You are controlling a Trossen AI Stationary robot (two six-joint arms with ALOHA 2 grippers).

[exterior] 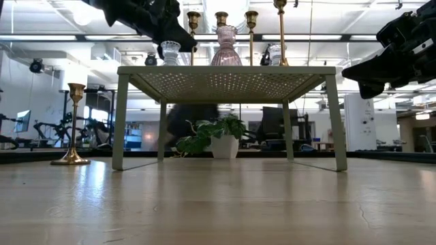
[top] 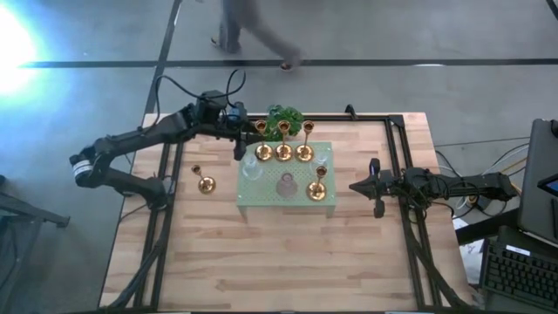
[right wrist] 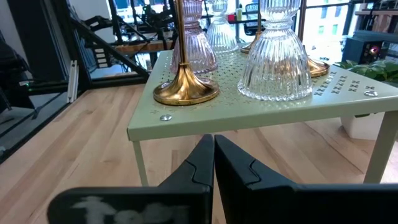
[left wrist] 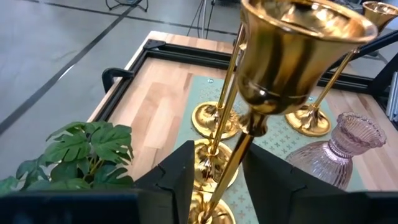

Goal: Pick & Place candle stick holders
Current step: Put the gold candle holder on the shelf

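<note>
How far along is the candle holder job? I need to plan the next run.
Done: the pale green stand carries the pink holder, two clear ones and four gold ones. In hand: the left gripper stands open around the back-left gold holder, whose base is on the stand. Left: one gold holder on the table. The right gripper waits shut beside the stand.
</note>
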